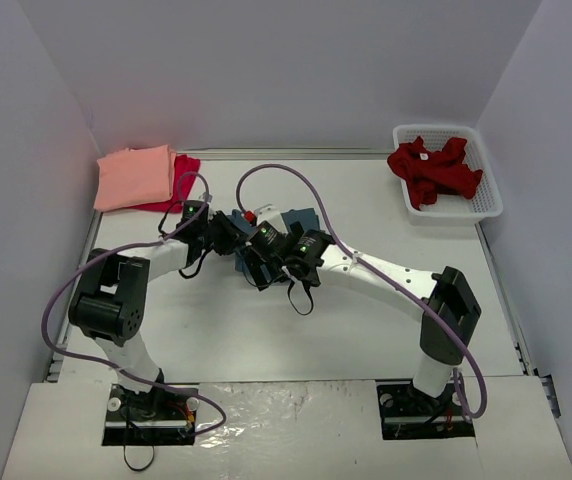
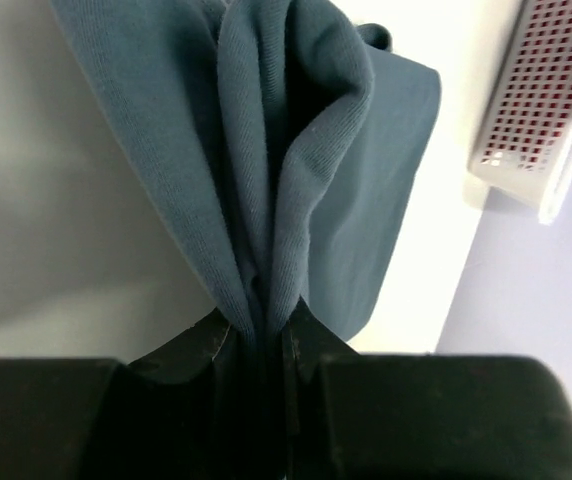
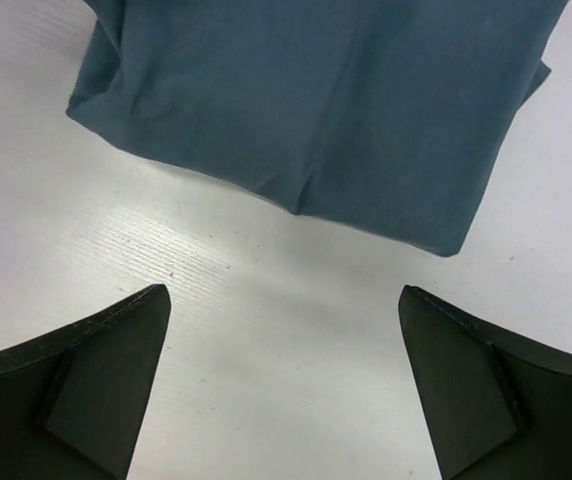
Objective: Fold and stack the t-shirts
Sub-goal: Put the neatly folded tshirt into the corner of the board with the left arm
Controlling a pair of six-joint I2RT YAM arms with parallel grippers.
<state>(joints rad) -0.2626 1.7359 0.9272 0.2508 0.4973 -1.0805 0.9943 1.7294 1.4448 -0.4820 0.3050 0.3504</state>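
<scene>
The slate-blue t-shirt [image 1: 301, 218] lies bunched at mid-table, mostly hidden under both wrists. My left gripper [image 1: 236, 232] is shut on a gathered fold of it [image 2: 266, 200], with the cloth pinched between the jaws [image 2: 266, 322]. My right gripper [image 3: 284, 300] stands open well above the bare table, a short way back from the shirt's folded edge [image 3: 316, 110], with nothing between its fingers. A salmon-pink t-shirt [image 1: 136, 178] lies folded at the back left on top of a crimson one [image 1: 180, 180]. A dark red t-shirt [image 1: 434, 170] sits crumpled in the basket.
The white lattice basket [image 1: 486, 205] stands at the back right, also seen in the left wrist view [image 2: 531, 120]. Both arms' cables loop over the table's middle [image 1: 296, 180]. White walls close in the table on three sides.
</scene>
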